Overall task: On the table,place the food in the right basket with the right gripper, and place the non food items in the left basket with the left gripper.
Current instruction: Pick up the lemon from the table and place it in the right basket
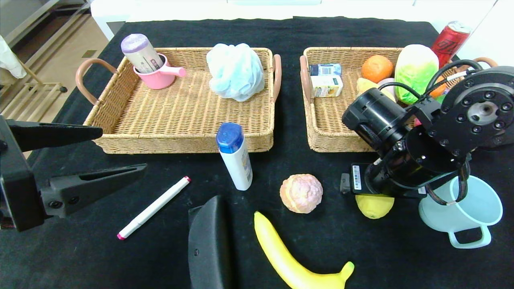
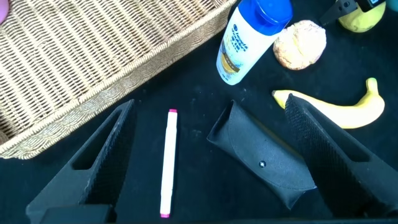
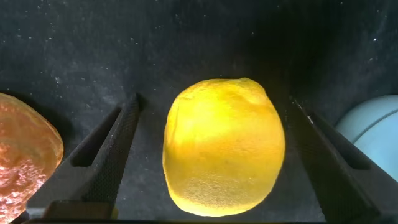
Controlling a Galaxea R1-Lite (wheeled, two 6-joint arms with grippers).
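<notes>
At the far left the left gripper (image 1: pixel 120 154) is held above the black table (image 1: pixel 60 257), near the left basket's front corner; its two dark fingers are spread wide and nothing is held between them. Beneath it, a white marker pen with pink ends (image 1: pixel 153 207) is seen lying flat on the cloth. Behind it, the left woven wicker basket (image 1: pixel 180 140) is occupied by a pink plastic cup (image 1: pixel 159 75) with a lilac-capped tube (image 1: pixel 141 52) propped inside, and by a pale blue mesh bath sponge (image 1: pixel 236 71). Just in front of that basket's front wall a white bottle with a blue cap (image 1: pixel 236 157) is stood upright. A black glasses case (image 1: pixel 209 245) is placed at the near edge, and beside it a long yellow banana (image 1: pixel 293 261) is laid. Near the centre a pinkish, lumpy bread-like ball (image 1: pixel 301 193) is rested on the cloth.

To the right, the right woven wicker basket (image 1: pixel 325 136) is filled with small drink cartons (image 1: pixel 326 80), an orange (image 1: pixel 376 68), a green-and-white wrapped item (image 1: pixel 416 68) and a red can (image 1: pixel 449 42). In front of it the right gripper (image 3: pixel 214 155) is lowered over a yellow lemon (image 3: pixel 224 146) lying on the table; its fingers are parted on either side of the fruit, with gaps visible, so nothing is gripped. A pale blue plastic cup (image 1: pixel 470 216) is stood just beside the lemon, at the far right.
</notes>
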